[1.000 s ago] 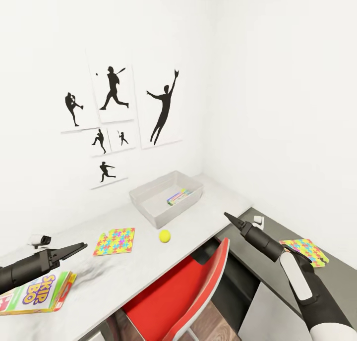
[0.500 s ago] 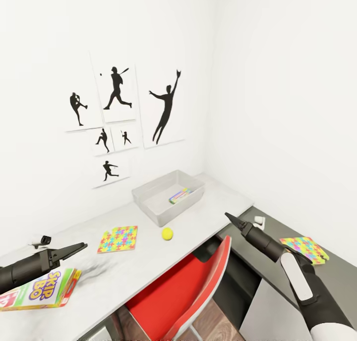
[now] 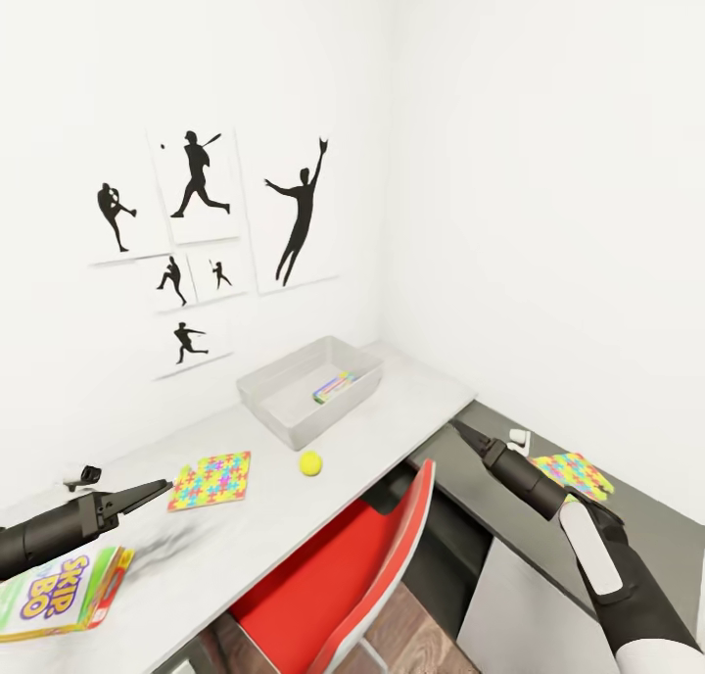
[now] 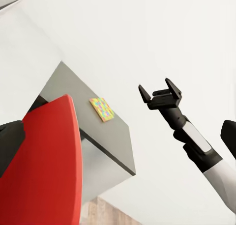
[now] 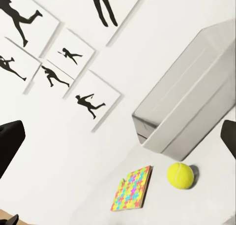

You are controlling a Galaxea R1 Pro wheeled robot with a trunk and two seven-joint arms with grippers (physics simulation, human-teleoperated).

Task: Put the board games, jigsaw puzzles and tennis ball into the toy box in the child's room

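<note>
Right jaws (image 4: 159, 90) gape empty above the cabinet edge; left jaws' (image 3: 157, 489) state unclear.

Tennis ball (image 5: 180, 175) between toy box (image 5: 187, 112) and jigsaw puzzle (image 5: 132, 188).

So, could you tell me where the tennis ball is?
In the head view the tennis ball lies on the table, just before the toy box, right of a jigsaw puzzle.
</note>
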